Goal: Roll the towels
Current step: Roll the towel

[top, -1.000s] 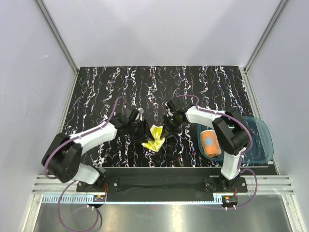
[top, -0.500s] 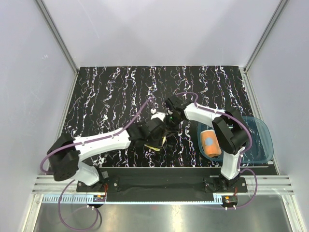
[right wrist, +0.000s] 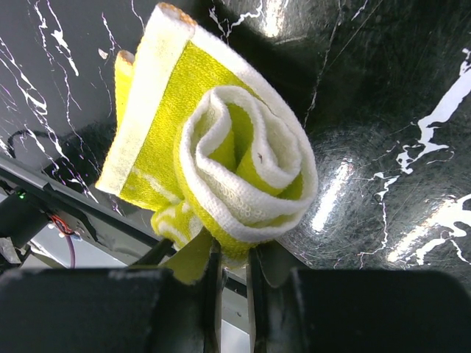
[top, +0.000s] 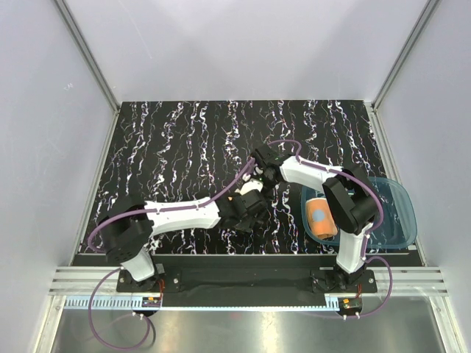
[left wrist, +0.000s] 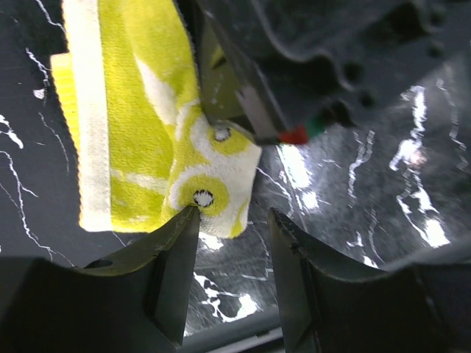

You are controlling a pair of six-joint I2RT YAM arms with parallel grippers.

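Step in hand: rolling the second of the two towels. The orange towel [top: 321, 218], a small cloth with pale dots, lies as a finished roll inside the translucent blue plastic tray [top: 394, 217] at the right side of the black, white-veined table [top: 162, 140]. The yellow towel [right wrist: 235, 169], a small cloth with a white-and-yellow pattern and a white border band, is at the middle of the table near the front edge, between the two arms. The right wrist view shows it loosely folded over on itself, with a flat tail standing out to one side, not yet wound in. The right gripper [right wrist: 232, 268] has its jaws drawn narrow and pinched on the lower edge of that fold. The left gripper [left wrist: 234, 246] stands with its jaws parted and nothing clamped between them. A patterned corner of the yellow towel hangs just at the tip of one finger, and contact there cannot be confirmed. Whether the roll rests on the table or hangs clear of it cannot be told. In my judgement the next move calls for the left gripper to take the free tail and bring it round the fold while the right opens and lets go. A slack pinch would let the fold spring open.
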